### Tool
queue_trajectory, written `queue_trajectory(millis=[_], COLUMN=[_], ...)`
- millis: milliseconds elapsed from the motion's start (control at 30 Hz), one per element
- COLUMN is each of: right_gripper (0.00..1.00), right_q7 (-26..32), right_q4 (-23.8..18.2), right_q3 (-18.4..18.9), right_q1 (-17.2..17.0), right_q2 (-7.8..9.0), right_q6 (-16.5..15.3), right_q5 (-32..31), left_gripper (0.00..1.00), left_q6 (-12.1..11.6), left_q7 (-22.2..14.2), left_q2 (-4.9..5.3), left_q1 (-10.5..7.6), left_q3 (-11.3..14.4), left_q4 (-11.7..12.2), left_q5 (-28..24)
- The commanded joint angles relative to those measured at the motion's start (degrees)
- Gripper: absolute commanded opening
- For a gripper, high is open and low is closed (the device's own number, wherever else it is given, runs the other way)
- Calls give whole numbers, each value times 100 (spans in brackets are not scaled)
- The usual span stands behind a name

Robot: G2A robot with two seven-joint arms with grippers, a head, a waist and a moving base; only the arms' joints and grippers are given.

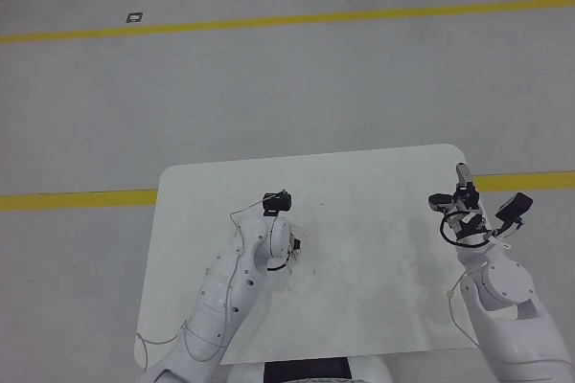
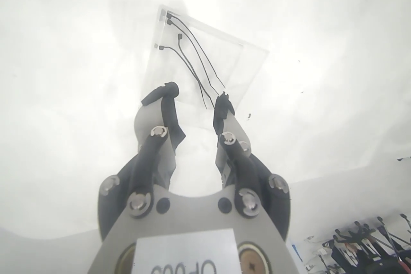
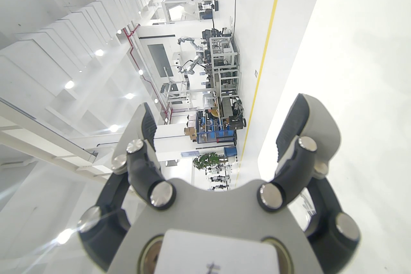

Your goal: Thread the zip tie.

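Observation:
Several black zip ties point(image 2: 189, 60) lie loose in a shallow clear tray point(image 2: 253, 48) on the white table point(image 1: 374, 287). My left gripper point(image 2: 197, 94) hangs open just over the near end of the tray, its fingertips point(image 2: 223, 101) close to the ties' tail ends, with nothing between them. In the top view the left arm point(image 1: 254, 263) stands over the table's left middle. My right gripper point(image 3: 221, 122) is open and holds nothing. It is raised at the table's right edge point(image 1: 449, 188) and points out toward the room.
The table's far edge point(image 1: 316, 163) borders grey floor with yellow lines point(image 1: 268, 21). Small dark specks point(image 2: 249, 116) dot the tabletop near the tray. Racks and machines point(image 3: 221, 63) stand far off in the hall.

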Motion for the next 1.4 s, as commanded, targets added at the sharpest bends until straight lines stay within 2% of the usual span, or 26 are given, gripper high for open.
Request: queue_trajectory(millis=[0, 400, 700, 900, 1367], right_gripper=[100, 100, 100, 100, 100], right_q7=[0, 0, 0, 0, 0], right_q4=[0, 0, 0, 0, 0], right_q3=[0, 0, 0, 0, 0], right_q1=[0, 0, 0, 0, 0], right_q2=[0, 0, 0, 0, 0], right_q6=[0, 0, 0, 0, 0], right_q5=[0, 0, 0, 0, 0], left_gripper=[25, 20, 21, 19, 20], left_q6=[0, 0, 0, 0, 0], left_q7=[0, 0, 0, 21, 389], left_q2=[-10, -57, -53, -86, -226], left_q1=[-18, -146, -147, -246, -574], left_q3=[25, 73, 58, 62, 155], left_q4=[36, 268, 116, 347, 1166], left_q5=[-27, -49, -48, -27, -141])
